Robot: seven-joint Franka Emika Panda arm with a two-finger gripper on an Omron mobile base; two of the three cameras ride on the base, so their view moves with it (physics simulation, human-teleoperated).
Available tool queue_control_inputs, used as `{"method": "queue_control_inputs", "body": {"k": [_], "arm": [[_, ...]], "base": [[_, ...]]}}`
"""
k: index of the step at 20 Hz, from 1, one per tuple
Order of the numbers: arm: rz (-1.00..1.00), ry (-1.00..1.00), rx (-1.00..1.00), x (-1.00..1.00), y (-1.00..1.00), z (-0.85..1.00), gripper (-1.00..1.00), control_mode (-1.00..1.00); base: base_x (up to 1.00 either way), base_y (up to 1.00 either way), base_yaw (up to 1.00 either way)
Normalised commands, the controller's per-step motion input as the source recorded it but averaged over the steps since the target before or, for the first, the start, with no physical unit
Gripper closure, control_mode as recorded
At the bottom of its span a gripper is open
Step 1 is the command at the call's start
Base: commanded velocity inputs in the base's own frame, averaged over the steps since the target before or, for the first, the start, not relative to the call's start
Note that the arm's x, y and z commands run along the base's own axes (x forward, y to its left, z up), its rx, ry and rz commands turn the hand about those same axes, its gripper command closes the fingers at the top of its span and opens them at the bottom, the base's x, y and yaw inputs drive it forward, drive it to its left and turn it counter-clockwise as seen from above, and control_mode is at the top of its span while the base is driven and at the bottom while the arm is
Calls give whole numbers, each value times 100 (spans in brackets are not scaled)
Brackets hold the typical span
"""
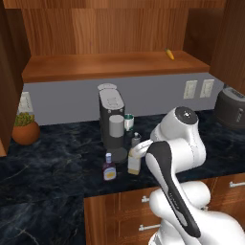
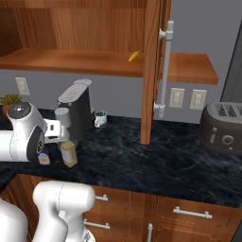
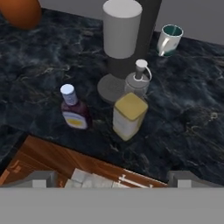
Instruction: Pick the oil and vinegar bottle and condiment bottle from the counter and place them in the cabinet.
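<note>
The oil and vinegar bottle point(image 3: 128, 114), tall with pale yellow liquid and a grey pourer top, stands on the dark marbled counter point(image 3: 188, 118) in front of the coffee machine. Left of it in the hand view stands the condiment bottle point(image 3: 75, 110), squat and dark with a white cap. In the left base view the oil and vinegar bottle point(image 1: 134, 161) is partly behind my arm, with the condiment bottle point(image 1: 109, 169) beside it. My gripper point(image 3: 113, 180) hovers open above the counter's front edge, short of both bottles, holding nothing. The cabinet's wooden shelf point(image 1: 95, 64) runs above.
A dark coffee machine point(image 1: 111, 119) stands right behind the bottles, with a green-and-white mug point(image 1: 128, 122) beside it. A potted plant point(image 1: 24, 129) sits far left and a toaster point(image 2: 223, 127) far right. A small yellow-orange item point(image 1: 170, 53) lies on the shelf. An open cabinet door point(image 2: 151, 71) hangs mid-counter.
</note>
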Motion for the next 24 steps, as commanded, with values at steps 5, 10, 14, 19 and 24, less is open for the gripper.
{"method": "queue_control_inputs", "body": {"k": [5, 10, 14, 19, 24], "arm": [[0, 0, 0, 26, 0, -17, -100, -100], [0, 0, 0, 31, 0, -16, -100, -100], [0, 0, 0, 33, 0, -18, -100, -100], [0, 0, 0, 37, 0, -21, -100, -100], [0, 0, 0, 36, 0, -25, -100, -100]], "base": [[0, 0, 0], [0, 0, 0], [0, 0, 0], [0, 0, 0], [0, 0, 0]]}}
